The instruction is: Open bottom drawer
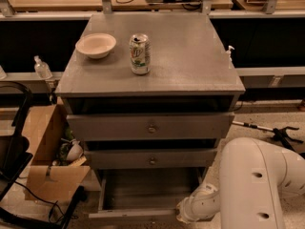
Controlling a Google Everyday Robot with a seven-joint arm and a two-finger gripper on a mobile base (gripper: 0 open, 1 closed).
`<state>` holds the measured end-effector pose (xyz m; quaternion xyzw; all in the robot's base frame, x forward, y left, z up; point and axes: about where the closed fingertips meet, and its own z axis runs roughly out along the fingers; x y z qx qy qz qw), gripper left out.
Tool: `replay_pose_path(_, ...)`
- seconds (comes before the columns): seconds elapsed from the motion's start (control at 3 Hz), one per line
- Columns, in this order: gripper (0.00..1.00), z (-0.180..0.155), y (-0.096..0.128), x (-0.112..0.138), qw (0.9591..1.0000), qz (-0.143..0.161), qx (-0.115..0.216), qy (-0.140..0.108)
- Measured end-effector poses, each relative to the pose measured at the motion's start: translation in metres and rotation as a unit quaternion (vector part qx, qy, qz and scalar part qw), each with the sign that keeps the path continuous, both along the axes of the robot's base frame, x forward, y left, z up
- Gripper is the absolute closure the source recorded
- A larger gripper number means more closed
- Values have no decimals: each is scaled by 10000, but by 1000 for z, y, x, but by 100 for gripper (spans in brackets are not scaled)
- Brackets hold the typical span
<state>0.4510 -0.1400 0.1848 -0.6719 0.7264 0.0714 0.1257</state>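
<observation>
Looking down, you see the slim grey wooden bottom drawer (pixel 145 192) pulled out at the grey cabinet's (pixel 190 61) foot; your white arm's (pixel 257 180) gripper (pixel 183 216) at its front right corner, hold impossible to tell.

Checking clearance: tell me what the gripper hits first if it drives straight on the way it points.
The gripper, low at the right end of the pulled-out bottom drawer, points mostly down; it would probably meet that drawer's front panel first, though depth is unclear.
</observation>
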Motion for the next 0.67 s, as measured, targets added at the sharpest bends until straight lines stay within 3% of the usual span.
replay_pose_path(0.33, 100, -2, 2, -17, 9999, -12, 21, 145)
replay_pose_path(0.67, 100, 0, 2, -17, 9999, -12, 21, 146)
